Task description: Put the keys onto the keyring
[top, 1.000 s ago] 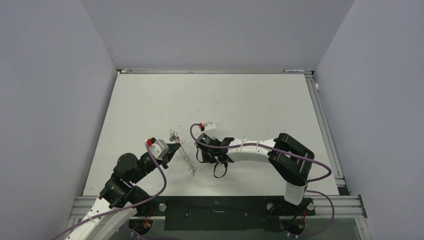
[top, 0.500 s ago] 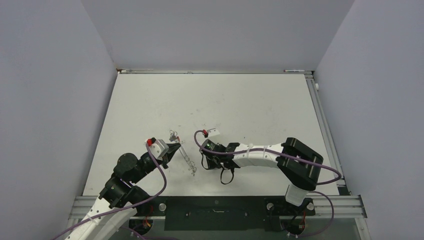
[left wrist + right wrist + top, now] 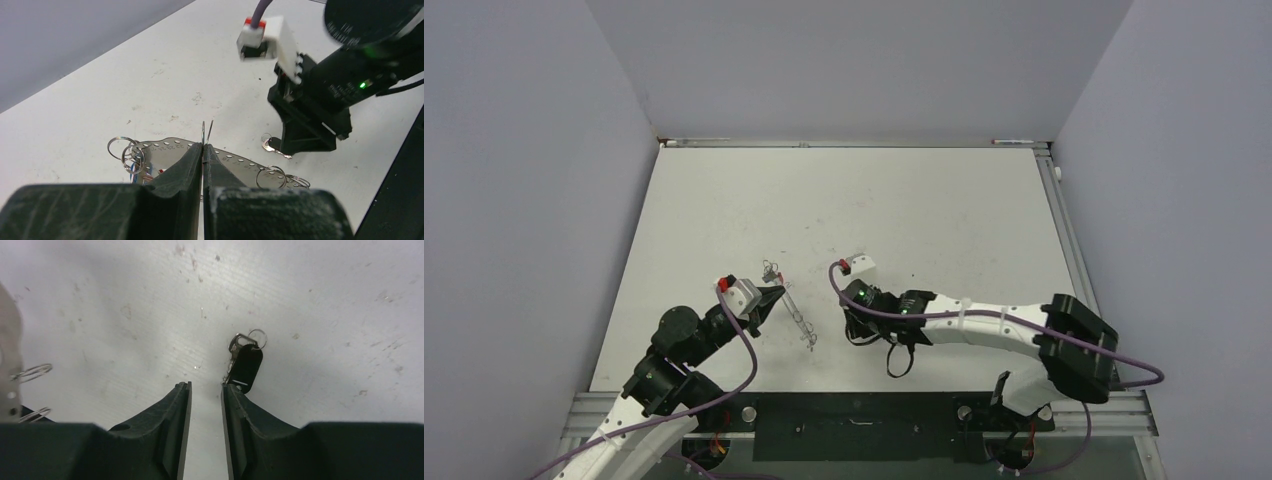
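Note:
My left gripper (image 3: 202,146) is shut on the thin silver wire of the keyring (image 3: 210,131), which pokes up between its fingertips. Just behind them lies a curved metal band (image 3: 235,161) with numbered holes and small split rings. Bits of blue (image 3: 131,174) and red (image 3: 161,171) show under the band. The black key (image 3: 245,365), with a small ring on its head, lies flat on the table. My right gripper (image 3: 205,385) points down beside it, open a little with nothing between the fingers, its right fingertip above the key's near end. From above, the left gripper (image 3: 776,293) and right gripper (image 3: 856,330) flank the keyring (image 3: 800,322).
White table (image 3: 924,200) enclosed by grey walls on three sides. Loose small rings (image 3: 122,147) hang at the band's left end, more (image 3: 272,176) at its right end. The right arm's purple cable (image 3: 984,318) runs along its forearm.
The right arm has swung rightward and nearer, its gripper sliding a little away from the keyring. The left arm and keyring have not moved.

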Available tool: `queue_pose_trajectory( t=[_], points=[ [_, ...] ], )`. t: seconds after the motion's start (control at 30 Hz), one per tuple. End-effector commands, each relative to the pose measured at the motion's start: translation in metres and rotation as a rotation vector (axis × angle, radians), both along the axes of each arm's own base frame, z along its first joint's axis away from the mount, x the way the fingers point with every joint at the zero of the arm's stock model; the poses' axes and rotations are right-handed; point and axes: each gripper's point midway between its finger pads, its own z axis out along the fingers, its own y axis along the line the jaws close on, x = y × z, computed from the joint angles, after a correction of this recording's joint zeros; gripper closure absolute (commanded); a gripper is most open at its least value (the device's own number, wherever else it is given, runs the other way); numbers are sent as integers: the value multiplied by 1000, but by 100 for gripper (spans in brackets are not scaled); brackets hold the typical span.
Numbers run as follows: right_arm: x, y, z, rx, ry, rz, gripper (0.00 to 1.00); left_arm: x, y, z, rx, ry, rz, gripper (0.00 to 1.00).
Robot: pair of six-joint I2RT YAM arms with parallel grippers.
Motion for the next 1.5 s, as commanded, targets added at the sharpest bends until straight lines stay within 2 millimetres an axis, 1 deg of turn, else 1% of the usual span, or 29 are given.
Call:
queue_pose_trajectory(
  t=[0.0,0.03,0.1,0.13,0.2,0.23,0.27,0.3,0.33,0.37,0.43,0.57,0.7,0.83,0.93,1.03,1.17,1.4,1.47],
  points=[
    [23,1,58,169,-226,-27,67,2,1,20,-32,-58,9,100],
    [29,-3,68,206,-280,-46,62,2,1,20,-32,-58,10,100],
    [36,-15,70,216,-342,-90,51,2,2,19,-31,-58,13,100],
    [42,-24,69,205,-341,-123,44,2,2,19,-30,-57,14,100],
    [53,-42,65,178,-281,-178,41,2,2,19,-30,-57,13,100],
    [57,-47,66,182,-271,-189,41,2,1,19,-31,-58,11,100],
    [58,-51,69,197,-281,-192,35,2,1,20,-32,-58,10,100],
    [60,-53,73,214,-294,-190,22,2,1,20,-32,-59,9,100],
    [61,-55,77,228,-304,-191,19,2,1,20,-32,-60,8,100],
    [63,-58,79,234,-309,-198,19,2,0,20,-31,-59,7,100],
    [67,-63,79,228,-295,-203,18,2,0,20,-29,-56,6,100],
    [68,-58,73,256,-250,-162,19,2,0,19,-29,-54,6,100],
    [69,-51,75,280,-245,-140,18,2,1,19,-27,-56,8,100],
    [74,-56,77,261,-264,-157,18,2,1,19,-26,-54,8,100],
    [75,-60,76,265,-271,-160,20,2,0,19,-26,-54,6,100],
    [76,-60,76,314,-268,-150,23,2,0,19,-25,-53,4,100],
    [80,-63,72,344,-236,-140,30,2,0,18,-24,-51,4,100],
    [80,-64,58,349,-204,-133,38,3,1,16,-17,-47,12,100],
    [76,-62,52,361,-183,-117,40,3,1,16,-17,-46,13,100]
  ],
)
